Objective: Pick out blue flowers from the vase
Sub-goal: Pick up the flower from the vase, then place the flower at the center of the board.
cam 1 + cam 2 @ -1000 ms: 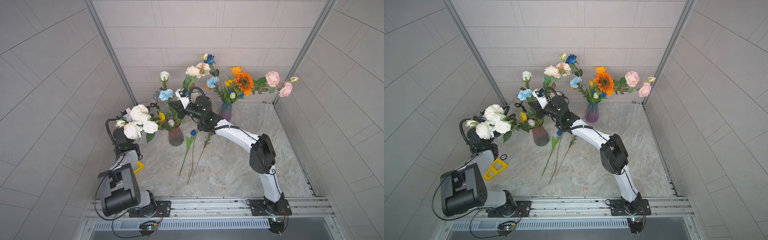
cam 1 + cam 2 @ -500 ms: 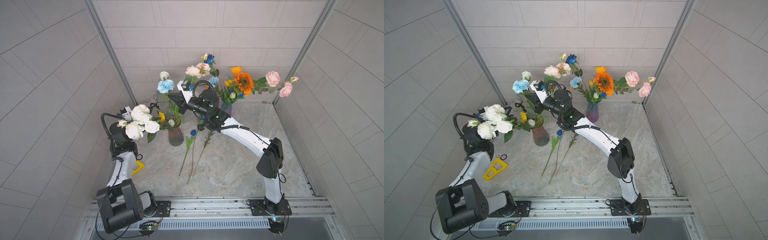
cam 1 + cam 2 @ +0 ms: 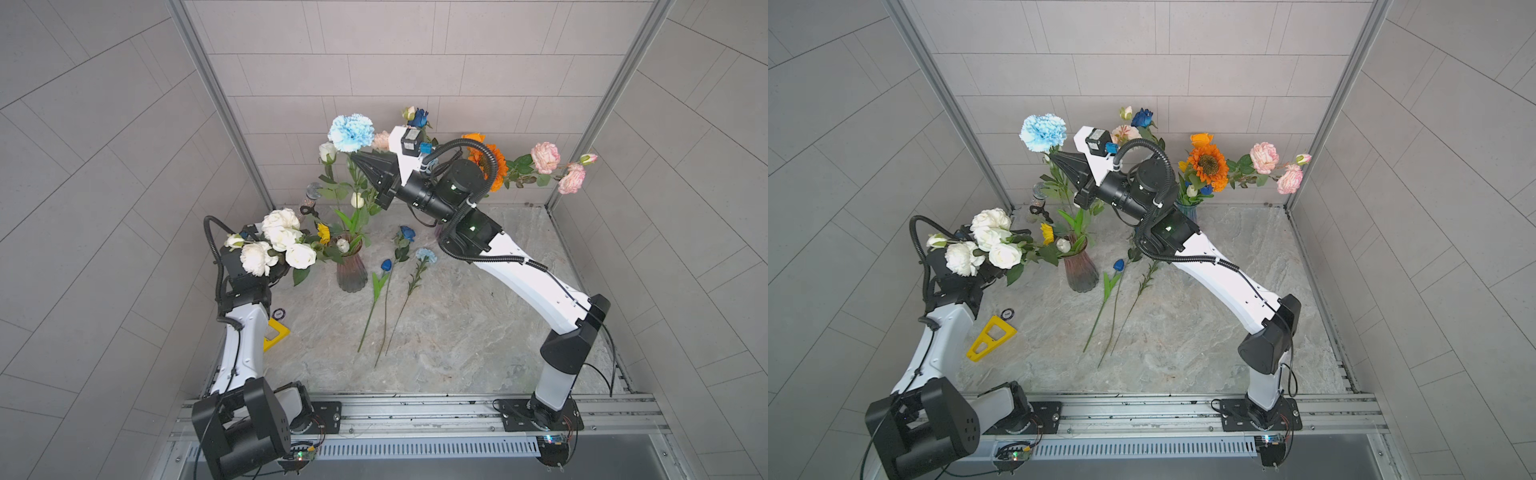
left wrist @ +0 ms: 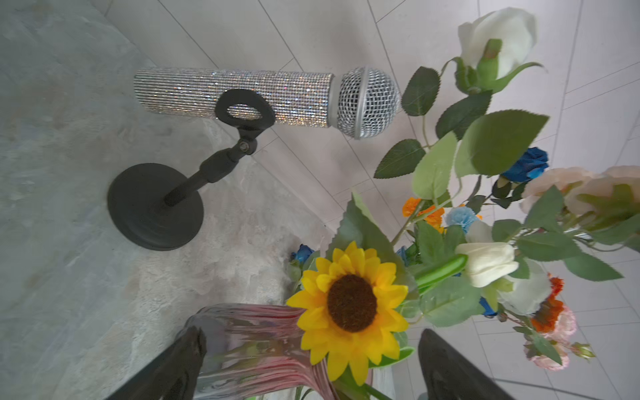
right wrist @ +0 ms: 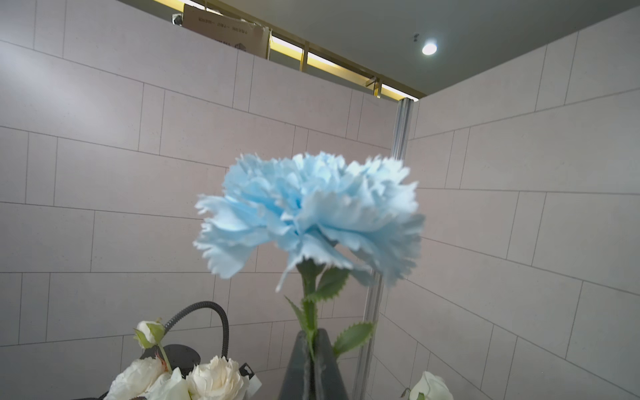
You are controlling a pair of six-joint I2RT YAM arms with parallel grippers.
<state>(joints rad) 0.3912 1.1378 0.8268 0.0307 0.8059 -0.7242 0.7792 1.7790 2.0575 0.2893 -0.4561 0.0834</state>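
While the carnation (image 3: 351, 132), light blue and frilly, is held high above the vase (image 3: 351, 274), its stem is pinched just under the bloom by the right gripper (image 5: 310, 334), jaws clenched on it. Whether the stem's lower end is clear of the vase cannot be told; it is lost among leaves.

Three blue flowers are laid on the table (image 3: 457, 332) between the vase and the right arm: a blue rose (image 3: 407, 233), a blue bud (image 3: 386, 264) and a pale blue bloom (image 3: 426, 255). Their stems run roughly side by side toward the front rail. A further blue bloom (image 3: 1142, 117) is seen up in the rear bunch by the back wall, close to the orange sunflower (image 3: 1208, 166) and the pink flowers (image 3: 1264, 158).

The left gripper (image 4: 311, 337) is spread wide, and nothing is gripped. The vase rim and a yellow sunflower (image 4: 351, 304) are seen between its fingers in the left wrist view. In both top views it is hidden under the white roses (image 3: 282, 241), which lean out of the vase over the left wrist.

A microphone (image 4: 235, 93) on a stand is set in the back corner near the vase. A yellow triangle (image 3: 990, 337) is lying on the table beside the left arm.
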